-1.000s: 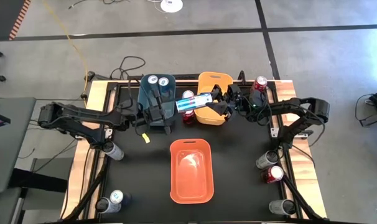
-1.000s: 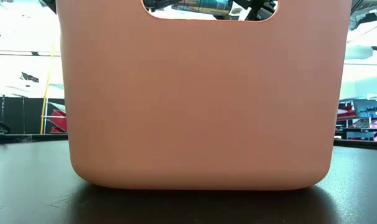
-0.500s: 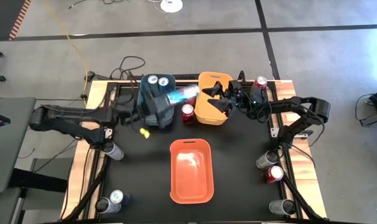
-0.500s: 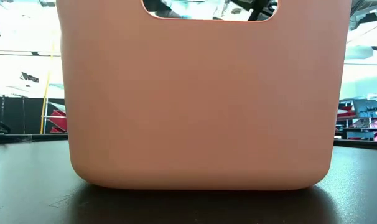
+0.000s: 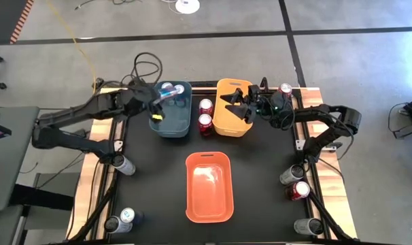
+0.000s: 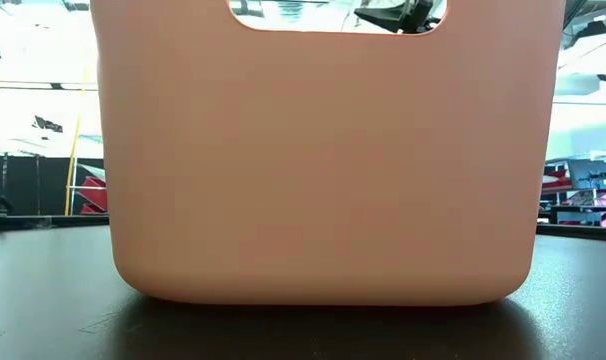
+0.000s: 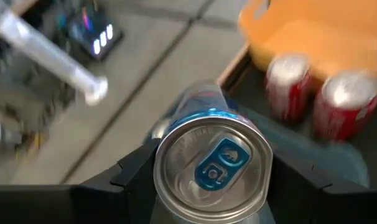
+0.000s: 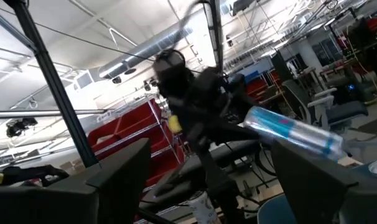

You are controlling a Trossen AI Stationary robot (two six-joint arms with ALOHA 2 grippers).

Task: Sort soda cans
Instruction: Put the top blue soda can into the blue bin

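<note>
Left gripper [image 7: 210,186] is clamped on a blue can [image 7: 208,165], which I have hanging over the blue bin [image 5: 172,122] at the table's far side, where other silver tops already sit. My worry is the tilt: released at an angle, it could clip those cans or the rim and roll out towards the two red cans [image 5: 205,114] beside the yellow bin [image 5: 233,126]. Right gripper [image 5: 234,105] waits with fingers spread over that bin, holding nothing.
</note>
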